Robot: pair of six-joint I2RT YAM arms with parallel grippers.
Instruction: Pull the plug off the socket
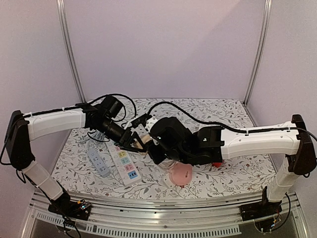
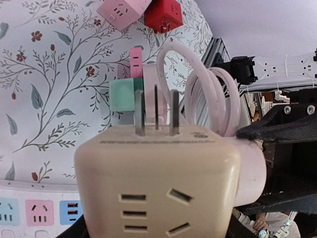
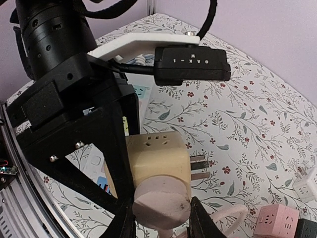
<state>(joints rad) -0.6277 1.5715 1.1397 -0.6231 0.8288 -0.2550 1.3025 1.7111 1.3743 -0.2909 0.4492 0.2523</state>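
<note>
Nearest, held in mid-air over the middle of the worktop (image 1: 237, 173): a cream cube socket (image 2: 158, 183), smooth hard plastic with rounded edges, slotted openings on its faces and three flat metal prongs (image 2: 156, 111) jutting from one side. Clamped on that cube from two sides, the black left end effector (image 2: 153, 232). Seated in another face of the cube, not pulled free, a pale pink plug (image 3: 161, 204), round and flat-backed like a thick disc. Pinched tight around the disc, the dark fingers of the right end effector (image 3: 162, 222). Trailing from the plug, a glossy pink cable (image 2: 198, 94) in soft loops. On the left wrist, a black box camera (image 3: 190, 62) on a white bracket, hiding part of the worktop behind. Below and beyond, cloth printed with leafy sprigs and small red flowers, spread over the worktop. Flat on it, a long white power strip (image 1: 125, 166) with pastel-coloured outlets, just beside a grey strip (image 1: 98, 162). Farther off, a pink cube (image 2: 121, 12) and a red cube (image 2: 163, 15) side by side, touching or merely close, impossible to tell. At the back, plain lilac walls and metal corner posts (image 1: 72, 54).
</note>
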